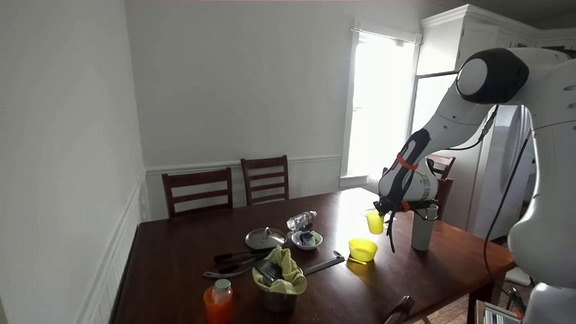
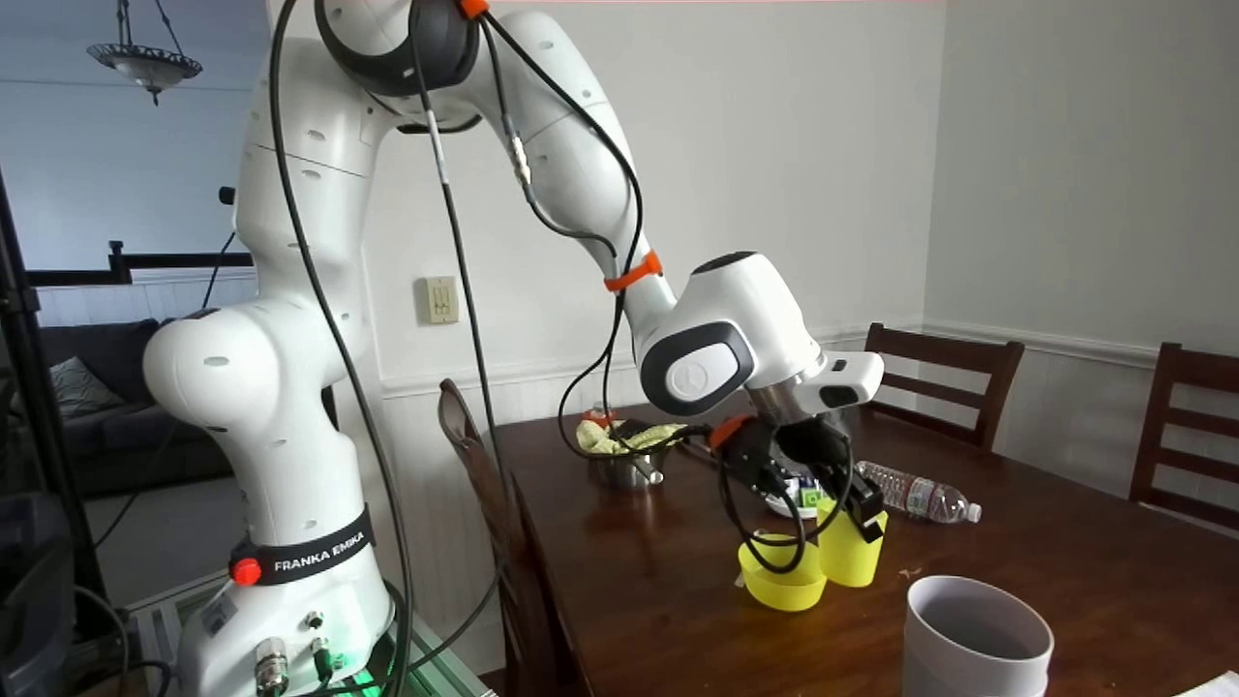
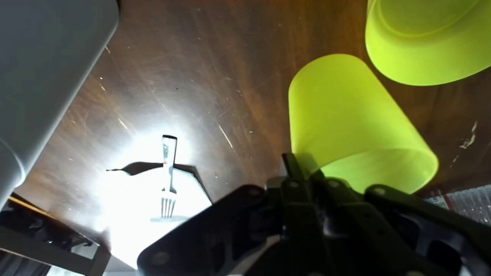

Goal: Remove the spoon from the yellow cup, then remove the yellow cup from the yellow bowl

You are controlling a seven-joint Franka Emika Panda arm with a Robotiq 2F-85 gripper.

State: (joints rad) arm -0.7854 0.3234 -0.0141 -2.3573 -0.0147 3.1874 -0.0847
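Observation:
The yellow cup (image 1: 374, 223) is bright yellow and tapered, and it also shows in the wrist view (image 3: 341, 107) and in an exterior view (image 2: 849, 557). My gripper (image 3: 303, 168) is shut on the cup's wall at the rim, one finger outside and one inside. The cup is out of the yellow bowl and beside it; it is held clear of the table. The yellow bowl (image 1: 362, 250) stands on the table and shows partly in the wrist view (image 3: 429, 61). A thin yellow utensil, probably the spoon (image 1: 357, 261), lies on the table against the bowl.
A tall grey container (image 2: 978, 629) stands near the gripper. A fork (image 3: 168, 172) lies on white paper. A water bottle (image 1: 301, 220), a white bowl (image 1: 294, 238), a pot lid (image 1: 265, 238), a pot with green cloth (image 1: 279, 297) and an orange cup (image 1: 218, 308) are on the table.

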